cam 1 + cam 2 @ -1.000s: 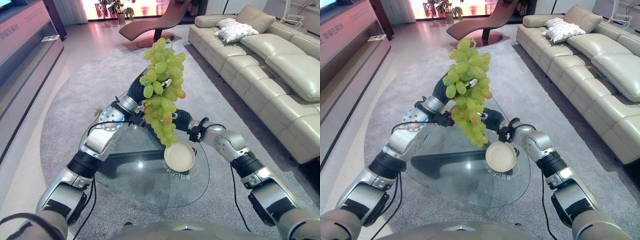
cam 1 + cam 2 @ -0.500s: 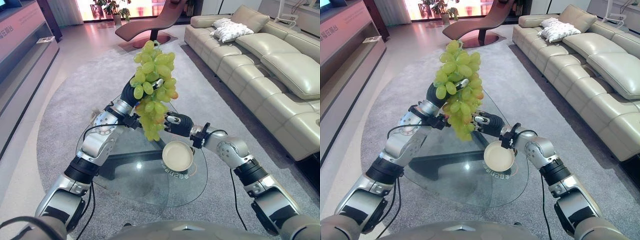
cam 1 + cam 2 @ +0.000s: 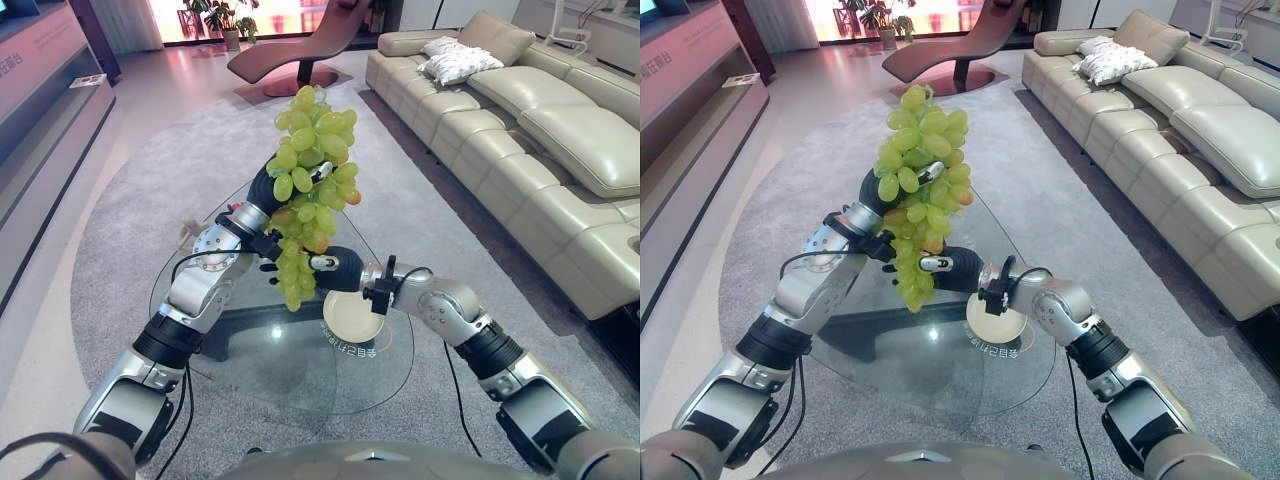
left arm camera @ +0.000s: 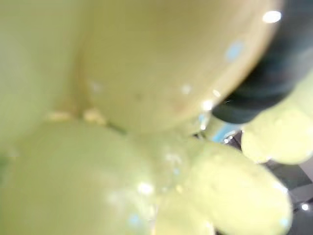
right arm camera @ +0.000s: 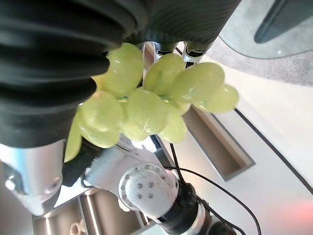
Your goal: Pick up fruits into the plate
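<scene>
A big bunch of green grapes (image 3: 312, 165) hangs high over the glass table, and my left hand (image 3: 263, 190) is shut on its upper part from behind. Up close, the left wrist view shows those grapes (image 4: 146, 127). My right hand (image 3: 336, 269) reaches in from the right at the bunch's lower end, fingers straight and touching the lowest grapes (image 5: 146, 105). The pale round plate (image 3: 350, 320) lies on the glass just under my right wrist, partly covered by it, with nothing on the part that shows.
The round glass table (image 3: 300, 375) stands on a grey rug. A beige sofa (image 3: 560, 130) runs along the right side. A brown lounge chair (image 3: 300, 50) stands far back, and a low cabinet (image 3: 40, 110) lines the left wall.
My right hand has moved left, from beside the bunch to its lower end above the plate. The bunch stays raised in my left hand. The camera has shifted slightly.
</scene>
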Robot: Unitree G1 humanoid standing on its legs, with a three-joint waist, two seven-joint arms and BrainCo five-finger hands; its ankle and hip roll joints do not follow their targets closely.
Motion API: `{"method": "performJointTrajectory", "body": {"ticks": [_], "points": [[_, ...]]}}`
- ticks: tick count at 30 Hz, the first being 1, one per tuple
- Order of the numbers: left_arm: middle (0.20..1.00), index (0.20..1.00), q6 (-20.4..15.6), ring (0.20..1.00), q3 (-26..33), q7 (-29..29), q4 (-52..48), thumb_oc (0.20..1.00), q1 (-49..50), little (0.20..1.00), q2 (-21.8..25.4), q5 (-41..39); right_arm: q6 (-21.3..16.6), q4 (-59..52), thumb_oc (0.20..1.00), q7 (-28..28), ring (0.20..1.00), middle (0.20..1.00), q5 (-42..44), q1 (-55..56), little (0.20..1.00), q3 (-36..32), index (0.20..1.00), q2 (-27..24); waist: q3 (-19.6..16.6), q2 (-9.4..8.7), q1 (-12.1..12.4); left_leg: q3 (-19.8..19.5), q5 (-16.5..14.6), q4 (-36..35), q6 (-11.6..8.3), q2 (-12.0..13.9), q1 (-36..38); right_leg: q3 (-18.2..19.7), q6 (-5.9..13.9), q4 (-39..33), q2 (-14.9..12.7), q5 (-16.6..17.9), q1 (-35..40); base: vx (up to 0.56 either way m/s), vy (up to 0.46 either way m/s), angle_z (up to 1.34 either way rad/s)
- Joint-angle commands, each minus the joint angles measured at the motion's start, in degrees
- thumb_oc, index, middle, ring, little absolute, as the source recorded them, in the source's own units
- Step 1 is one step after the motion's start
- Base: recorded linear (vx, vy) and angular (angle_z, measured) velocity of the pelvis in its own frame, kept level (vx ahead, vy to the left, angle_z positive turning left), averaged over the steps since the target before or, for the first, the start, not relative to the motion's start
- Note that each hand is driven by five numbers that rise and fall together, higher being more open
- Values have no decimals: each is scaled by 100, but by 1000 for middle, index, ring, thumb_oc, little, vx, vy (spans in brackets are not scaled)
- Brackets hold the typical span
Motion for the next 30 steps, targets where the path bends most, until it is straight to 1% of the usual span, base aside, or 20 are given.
{"method": "performJointTrajectory", "body": {"ticks": [1, 5, 8, 11, 17, 21, 22, 30], "points": [[200, 200, -201, 200, -284, 65, 226, 200, -565, 200, -93, 143, -281, -566, 1000, 164, 1000, 1000, 340, -294, 1000, 14, 1000, 433, -103, -193, 13, 33, -414, 149, 153, -84, -130, -485, 164, 268, -414, -280, 136, 0, -4, -5], [200, 200, -97, 200, -405, 166, 277, 200, -589, 200, -236, 197, -421, -634, 1000, 24, 1000, 1000, 385, -393, 1000, 107, 1000, 586, -107, -188, 7, -3, -422, 150, 173, -101, -134, -415, 154, 261, -391, -286, 126, 0, 0, -2], [200, 200, -102, 200, -442, 235, 314, 200, -594, 200, -303, 251, -458, -668, 1000, -51, 1000, 1000, 430, -417, 1000, 129, 1000, 651, -106, -189, 3, -17, -429, 165, 174, -107, -143, -394, 154, 263, -387, -291, 125, 3, -3, -4], [200, 200, -89, 200, -500, 338, 384, 200, -584, 200, -446, 535, -474, -730, 1000, -241, 1000, 1000, 453, -429, 1000, 161, 1000, 809, -106, -192, 8, -17, -436, 166, 184, -113, -155, -390, 159, 269, -394, -290, 110, 0, -2, -1], [200, 200, -86, 200, -494, 456, 420, 200, -570, 200, -409, 748, -488, -784, 1000, -405, 1000, 1000, 512, -402, 1000, 184, 1000, 847, -92, -190, 14, -10, -428, 161, 189, -110, -154, -395, 156, 283, -390, -293, 99, 0, 0, 0], [200, 200, -184, 200, -467, 552, 460, 200, -548, 200, -405, 871, -643, -824, 1000, -662, 1000, 1000, 688, -367, 1000, 140, 1000, 866, -78, -194, 14, 3, -423, 152, 184, -99, -151, -401, 156, 271, -387, -286, 101, 0, 0, 0], [200, 200, -201, 200, -431, 606, 457, 200, -499, 200, -401, 925, -769, -844, 200, -834, 200, 200, 736, -325, 200, 55, 200, 897, -72, -186, 7, 10, -428, 161, 183, -92, -148, -403, 156, 289, -386, -294, 96, 0, 0, 0], [200, 200, -252, 200, -305, 626, 445, 200, -361, 200, -408, 1038, -760, -943, 200, -872, 200, 200, 526, -243, 200, -40, 200, 888, -44, -179, 10, 25, -426, 161, 179, -91, -150, -409, 148, 275, -390, -290, 104, 0, 0, 0]]}}
